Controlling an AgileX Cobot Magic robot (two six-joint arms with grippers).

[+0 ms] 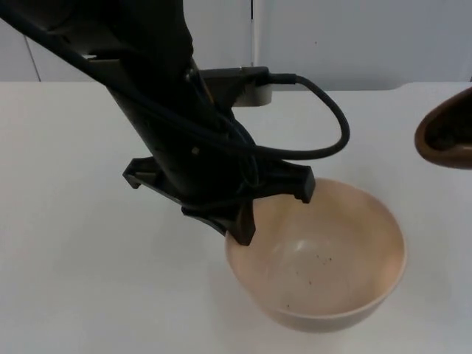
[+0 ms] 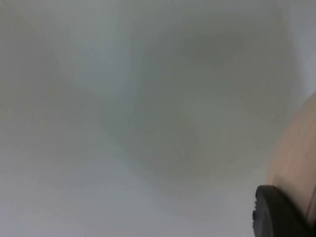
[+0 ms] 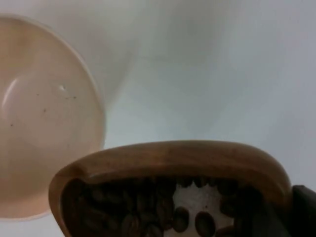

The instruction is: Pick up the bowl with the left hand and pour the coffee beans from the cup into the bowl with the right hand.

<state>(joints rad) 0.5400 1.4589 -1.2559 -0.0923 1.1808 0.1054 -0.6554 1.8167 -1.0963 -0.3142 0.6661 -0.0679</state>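
Observation:
A beige bowl (image 1: pixel 324 258) with a few dark specks inside is in the front middle of the top view. My left gripper (image 1: pixel 242 223) reaches down from the upper left and is shut on the bowl's left rim. The bowl's outer wall (image 2: pixel 296 158) shows beside a black fingertip (image 2: pixel 276 215) in the left wrist view. A brown wooden cup (image 1: pixel 445 136) hangs at the right edge, apart from the bowl. In the right wrist view the cup (image 3: pixel 173 163) is full of coffee beans (image 3: pixel 148 207), my right gripper is shut on it, and the bowl (image 3: pixel 44 113) lies beyond.
The white table top (image 1: pixel 81 265) spreads to the left and front of the bowl. A grey partition wall (image 1: pixel 354 37) closes off the back. A white block (image 1: pixel 258 94) is part of the left arm's wrist camera.

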